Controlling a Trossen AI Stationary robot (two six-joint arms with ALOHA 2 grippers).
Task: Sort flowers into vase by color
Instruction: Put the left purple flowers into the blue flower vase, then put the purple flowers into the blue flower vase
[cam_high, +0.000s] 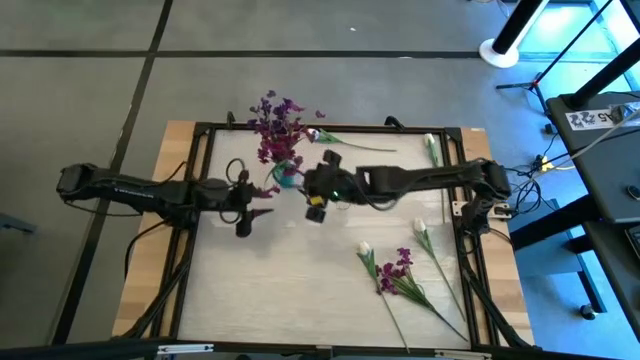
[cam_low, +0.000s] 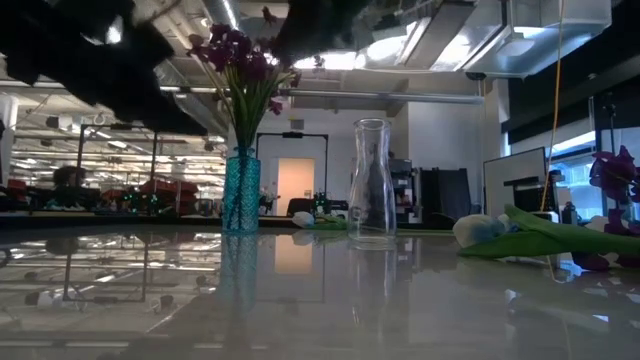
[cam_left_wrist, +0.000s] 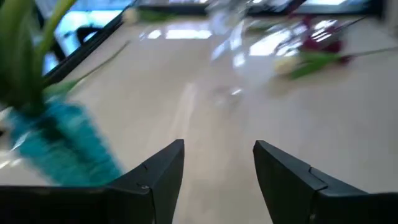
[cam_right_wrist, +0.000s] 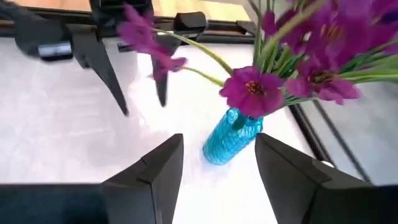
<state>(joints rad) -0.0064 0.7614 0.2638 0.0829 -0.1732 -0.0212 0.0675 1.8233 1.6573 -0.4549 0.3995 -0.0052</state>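
Note:
A blue glass vase (cam_high: 287, 176) stands upright toward the table's far left with a bunch of purple flowers (cam_high: 275, 125) stuck in it. In the low view a clear glass vase (cam_low: 371, 185) stands to the right of the blue vase (cam_low: 241, 190). Loose flowers lie flat toward the near right: white buds (cam_high: 365, 248) (cam_high: 420, 230) and a purple stem (cam_high: 397, 270). Two more white-bud stems (cam_high: 430, 147) (cam_high: 325, 137) lie by the far edge. My left gripper (cam_high: 244, 222) is open, left of the blue vase. My right gripper (cam_right_wrist: 219, 140) is open above the blue vase (cam_right_wrist: 231, 138), beside the purple blossoms (cam_right_wrist: 252, 90).
A black frame (cam_high: 330, 127) runs around the white table top. Bare table lies on the near left (cam_high: 260, 290). In the right wrist view, my left gripper (cam_right_wrist: 124, 74) hangs just beyond the blue vase. Cables and equipment (cam_high: 600, 110) stand past the table's right edge.

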